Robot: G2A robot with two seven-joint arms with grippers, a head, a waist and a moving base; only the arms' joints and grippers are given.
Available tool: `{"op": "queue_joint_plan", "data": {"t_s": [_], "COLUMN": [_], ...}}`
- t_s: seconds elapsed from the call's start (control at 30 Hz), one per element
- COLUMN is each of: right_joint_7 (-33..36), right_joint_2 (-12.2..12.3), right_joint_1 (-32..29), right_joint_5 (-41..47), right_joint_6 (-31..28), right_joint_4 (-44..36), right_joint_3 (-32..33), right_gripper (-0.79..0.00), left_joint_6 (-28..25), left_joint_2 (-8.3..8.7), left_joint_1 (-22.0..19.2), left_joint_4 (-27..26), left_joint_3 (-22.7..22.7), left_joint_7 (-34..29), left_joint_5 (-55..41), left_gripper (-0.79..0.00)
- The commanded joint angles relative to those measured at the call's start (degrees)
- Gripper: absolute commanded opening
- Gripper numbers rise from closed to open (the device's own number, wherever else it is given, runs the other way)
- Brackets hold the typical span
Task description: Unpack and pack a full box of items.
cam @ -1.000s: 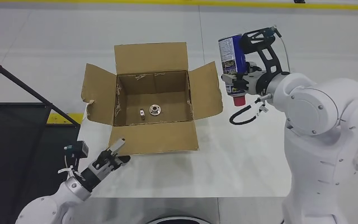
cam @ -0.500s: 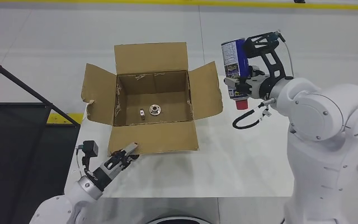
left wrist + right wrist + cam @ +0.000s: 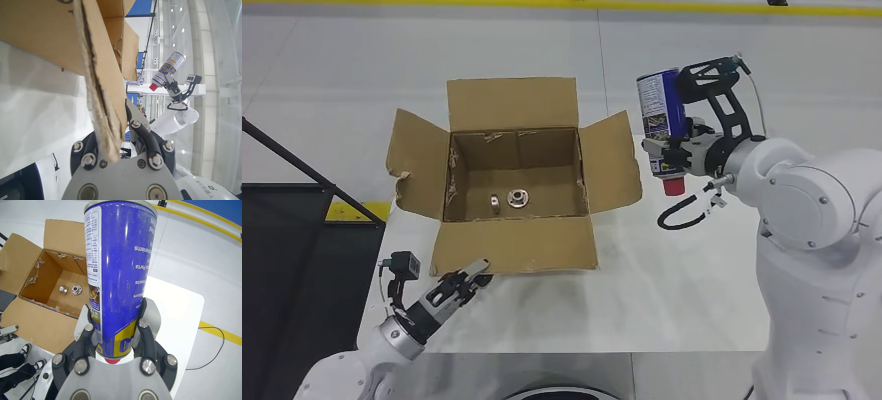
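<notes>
Cardboard box (image 3: 517,150) steadied, spray can (image 3: 121,262) held aloft.
Left gripper (image 3: 472,275) pinches front flap (image 3: 522,258); right gripper (image 3: 116,308) clasps can: hold both firm.

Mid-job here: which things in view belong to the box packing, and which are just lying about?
Job: cardboard box; spray can in right hand; metal ring, metal flange inside; left hand gripping front flap.
Lying about: black floor cable; dark panel beside table.
</notes>
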Motion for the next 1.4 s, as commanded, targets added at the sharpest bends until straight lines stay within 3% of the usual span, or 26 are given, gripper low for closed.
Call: {"op": "queue_joint_plan", "data": {"t_s": [0.0,0.93,0.97,1.0,1.03,1.07,1.37], "right_joint_7": [0.1,1.5,1.5,1.5,1.5,1.5,1.5], "right_joint_2": [0.1,1.9,2.0,2.2,2.4,2.6,4.8], "right_joint_1": [0.1,2.0,2.1,2.1,2.1,2.0,0.4], "right_joint_5": [0.0,-1.5,-2.0,-2.7,-3.1,-3.4,-5.1], "right_joint_6": [0.1,-0.3,-0.3,-0.4,-0.6,-0.8,-2.1], "right_joint_4": [0.1,3.4,3.9,4.4,4.9,5.6,13.7], "right_joint_3": [-0.1,-1.6,-1.8,-2.1,-2.4,-2.5,-3.6], "right_gripper": [-0.785,-0.785,-0.785,-0.785,-0.785,-0.785,-0.785], "left_joint_6": [-0.2,-0.7,-0.8,-0.8,-0.8,-0.6,0.3], "left_joint_2": [0.03,0.84,0.88,0.90,0.92,0.95,1.32], "left_joint_1": [0.1,1.8,1.8,1.9,1.9,1.9,1.6], "left_joint_4": [0.1,2.8,2.8,2.8,2.7,2.7,2.9], "left_joint_3": [-0.3,-5.4,-5.7,-5.9,-6.1,-6.3,-7.7], "left_joint_7": [-0.4,-10.7,-10.8,-11.0,-11.3,-11.6,-14.3], "left_joint_5": [-0.5,-6.9,-7.0,-7.2,-7.6,-7.8,-8.1], "left_gripper": [-0.785,-0.785,-0.748,-0.520,-0.151,0.000,0.000]}}
